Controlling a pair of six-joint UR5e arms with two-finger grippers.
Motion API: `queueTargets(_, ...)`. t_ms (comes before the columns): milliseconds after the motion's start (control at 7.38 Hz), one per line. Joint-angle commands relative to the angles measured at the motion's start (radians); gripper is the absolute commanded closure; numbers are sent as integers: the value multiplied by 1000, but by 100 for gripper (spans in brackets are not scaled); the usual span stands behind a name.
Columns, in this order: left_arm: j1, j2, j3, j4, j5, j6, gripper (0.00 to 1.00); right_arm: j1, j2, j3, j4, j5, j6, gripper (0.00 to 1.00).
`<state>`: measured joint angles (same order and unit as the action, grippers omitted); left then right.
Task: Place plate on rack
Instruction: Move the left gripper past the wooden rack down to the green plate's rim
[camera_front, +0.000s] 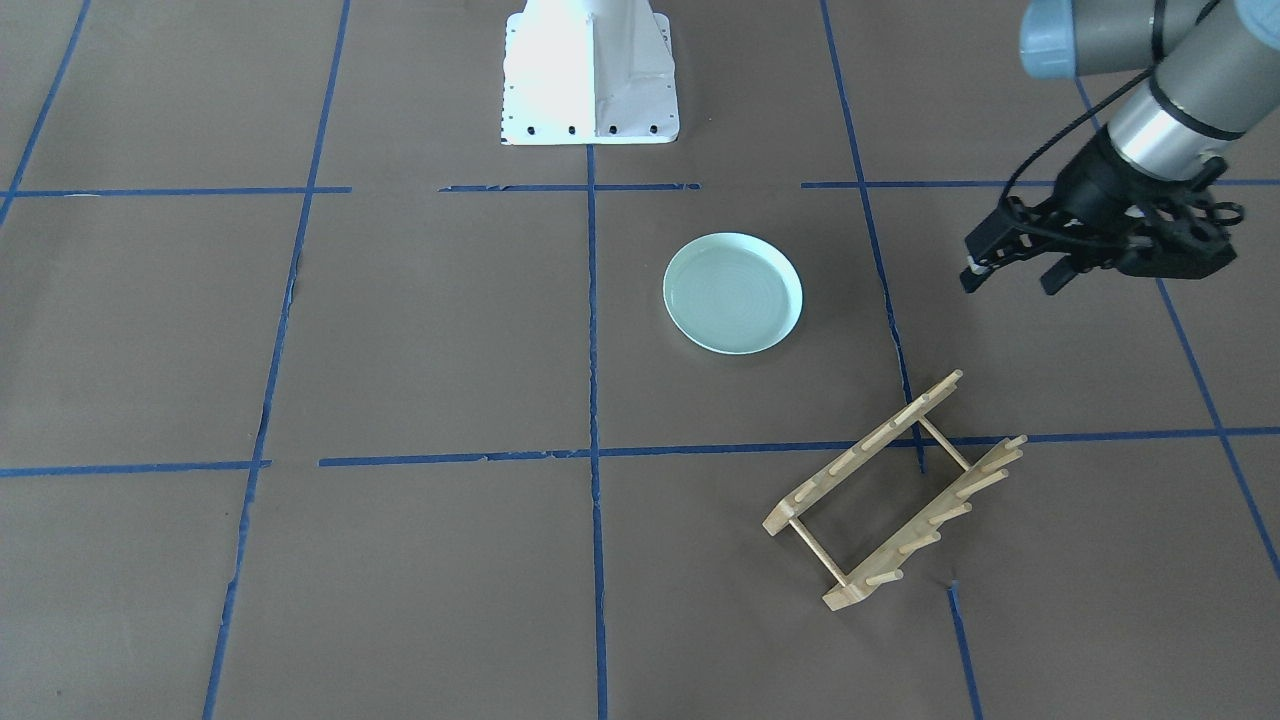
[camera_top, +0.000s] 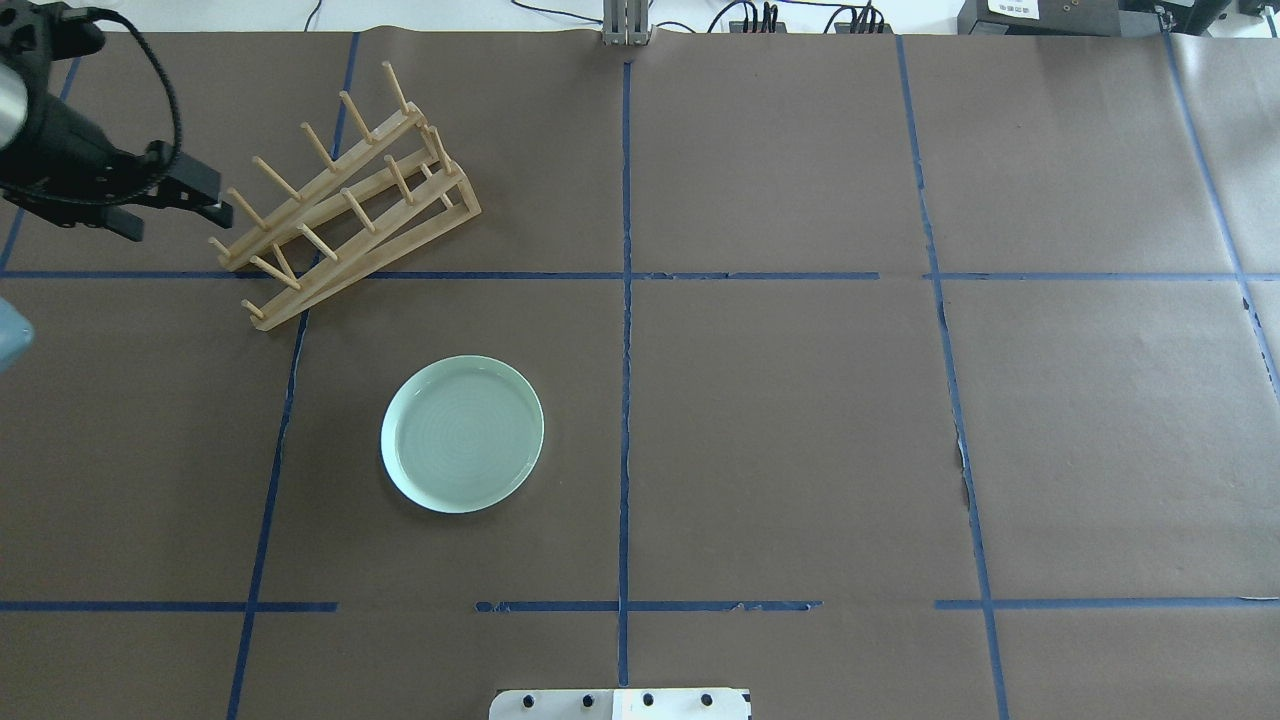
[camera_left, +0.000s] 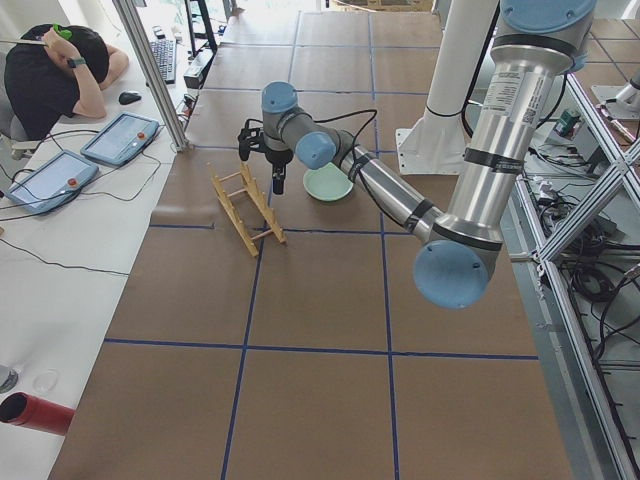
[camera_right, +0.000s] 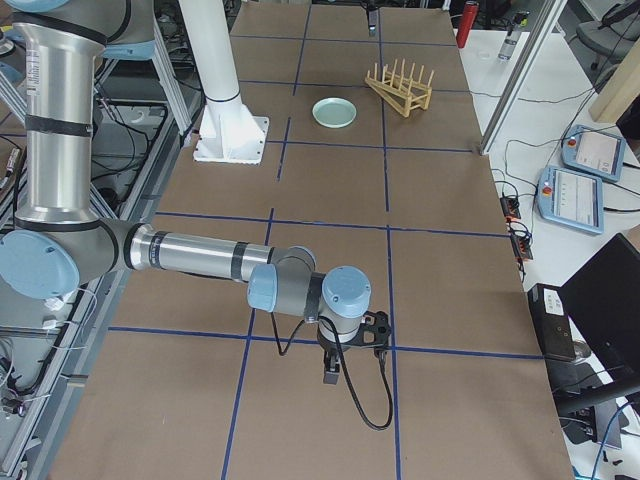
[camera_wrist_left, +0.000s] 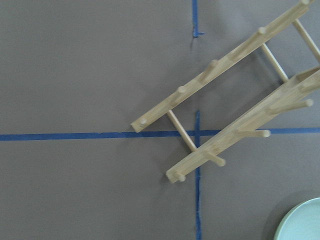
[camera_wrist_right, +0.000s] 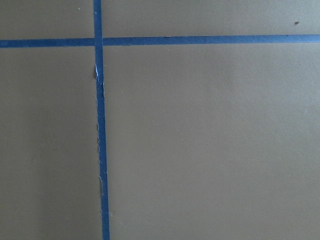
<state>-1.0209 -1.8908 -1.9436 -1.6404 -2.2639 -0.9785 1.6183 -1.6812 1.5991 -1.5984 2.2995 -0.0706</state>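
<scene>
The pale mint-green plate (camera_front: 733, 293) lies flat on the brown table, also in the overhead view (camera_top: 462, 434); its edge shows in the left wrist view (camera_wrist_left: 305, 222). The light-wood rack (camera_front: 865, 450) stands empty farther out toward the table's left side (camera_top: 370, 255), and fills the left wrist view (camera_wrist_left: 220, 65). My left gripper (camera_front: 1010, 280) is open and empty, hovering above the table beside the rack's end (camera_top: 180, 215), apart from it. My right gripper (camera_right: 330, 375) shows only in the exterior right view, far from both, and it is open.
The white robot base (camera_front: 590, 75) stands at the table's near edge. Blue tape lines grid the brown paper. In the exterior left view an operator (camera_left: 60, 70) sits at a side desk with tablets, beyond the table's far edge.
</scene>
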Motion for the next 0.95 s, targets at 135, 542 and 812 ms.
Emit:
queueTargets(135, 247, -285, 133, 148, 181, -302, 0, -1, 0, 1, 0, 0, 2, 0)
queueTargets(542, 381, -445, 398, 148, 291, -402, 0, 0, 0, 1, 0, 0, 0, 0)
queueTargets(812, 450, -461, 436, 148, 322, -425, 3, -1, 0, 1, 0, 0, 0, 0)
